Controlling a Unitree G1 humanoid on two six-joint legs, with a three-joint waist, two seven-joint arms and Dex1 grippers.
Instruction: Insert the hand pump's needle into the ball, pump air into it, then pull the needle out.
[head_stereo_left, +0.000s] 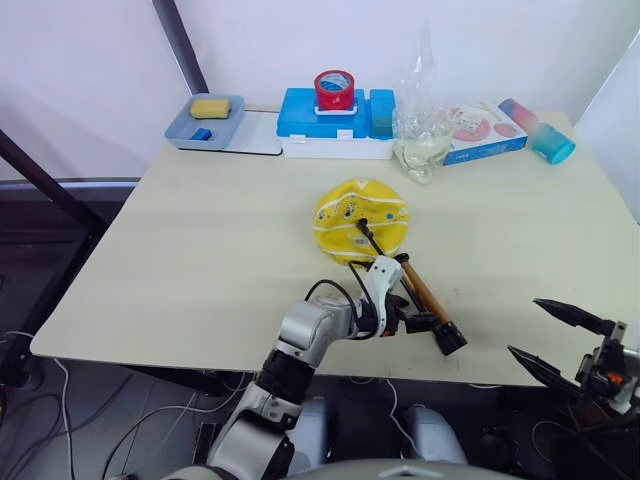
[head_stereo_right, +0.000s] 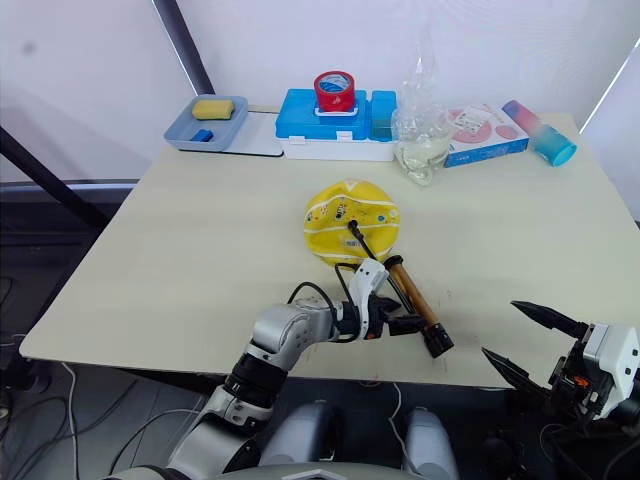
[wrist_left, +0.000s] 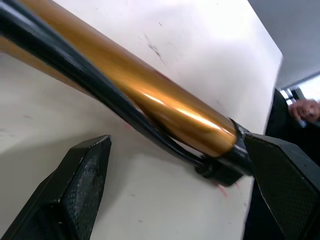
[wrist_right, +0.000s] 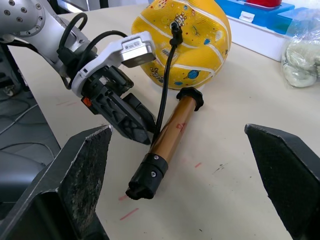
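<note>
left pincer (wrist_right: 131, 119): lower centre of the head view, fingers spread, nothing pinched; tips beside the hand pump tube on the side away from the right pincer, near its lower black cap. In the left wrist view the tube passes between the fingers.
right pincer (head_stereo_left: 550, 340): lower right corner, off the table edge, fingers spread, empty, well apart from the pump.
hand pump (wrist_right: 169, 133): centre of frame, lies flat on the table (head_stereo_left: 200, 250), slanting from the ball down toward the near edge; knobbed black end just beside the ball, other black cap toward the near edge.
hose (wrist_right: 165, 85): thin, black, arcs from the pump's lower end up to the top of the ball.
needle (wrist_right: 175, 27): seems already seated in the ball; the pin itself is too small to see, only the black fitting.
ball (head_stereo_left: 360, 220): centre, yellow, white seams, dented and slack.
handling, pump: stiff, light, smooth metal, likely slippery; grip mid-tube, or the black caps for pumping.
handling, ball: soft, gives under pressure, may roll; steady it from the side.
handling, needle: thin, probably bends; pull straight by the fitting.
writing: small prints on the ball, unreadable; red marks on the tube, unreadable.
</note>
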